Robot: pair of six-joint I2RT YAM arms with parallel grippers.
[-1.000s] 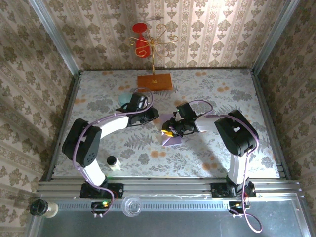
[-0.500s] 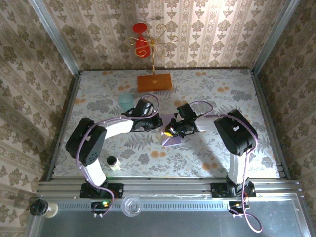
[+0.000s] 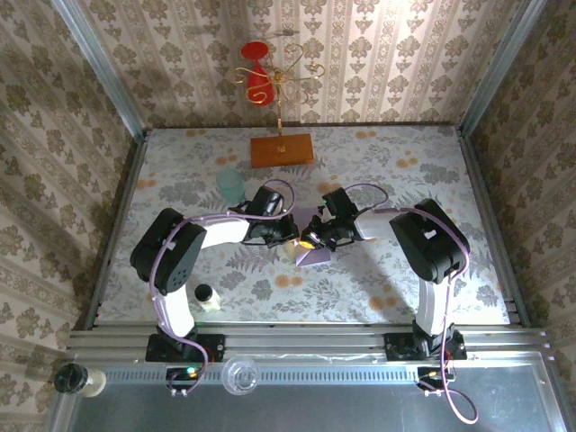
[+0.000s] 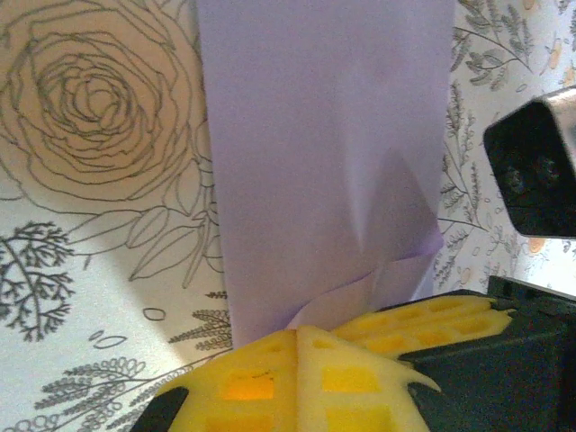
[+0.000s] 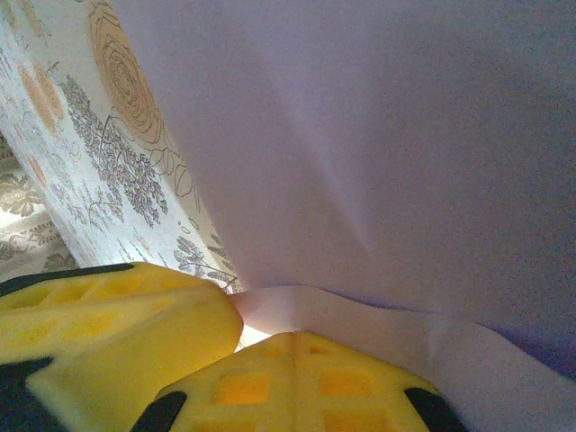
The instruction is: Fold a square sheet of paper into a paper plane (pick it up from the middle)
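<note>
Bending inward, left tool (image 4: 297, 337), right tool (image 5: 295, 340) pinching paper (image 4: 324, 162)

One camera looks down from high behind; both wrist cameras closely face the same paper sheet (image 4: 324, 162).

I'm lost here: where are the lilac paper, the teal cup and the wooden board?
lilac paper (image 4: 324, 162), left wrist view, flat middle.
teal cup (image 3: 230, 185), top view, its mouth.
wooden board (image 3: 282, 149), top view, centre.
</note>
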